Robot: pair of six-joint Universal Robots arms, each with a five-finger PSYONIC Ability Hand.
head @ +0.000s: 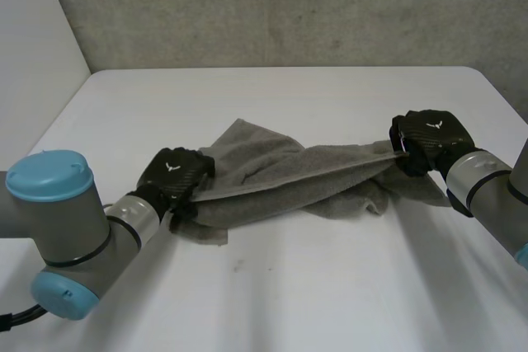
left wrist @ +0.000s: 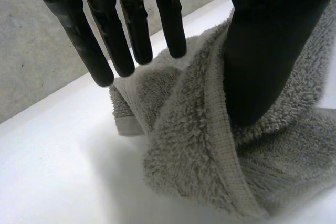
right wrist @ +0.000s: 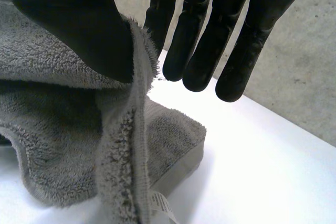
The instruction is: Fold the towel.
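A grey towel [head: 289, 175] lies crumpled across the middle of the white table [head: 330, 286], with one hem pulled into a straight line between my two hands. My left hand [head: 175, 172] is at the towel's left end. In the left wrist view its fingers [left wrist: 131, 30] are straight and spread away from the thumb [left wrist: 262, 51], which rests against a raised fold of towel [left wrist: 199, 145]. My right hand [head: 429, 139] is at the right end. There its thumb [right wrist: 68, 19] pinches the towel's edge [right wrist: 137, 77] against the nearest finger [right wrist: 160, 14].
A grey wall [head: 289, 6] rises behind the table's far edge. The table's left edge runs diagonally past my left arm [head: 58, 228]. A small white label [right wrist: 160, 203] hangs from the towel's hem near my right hand.
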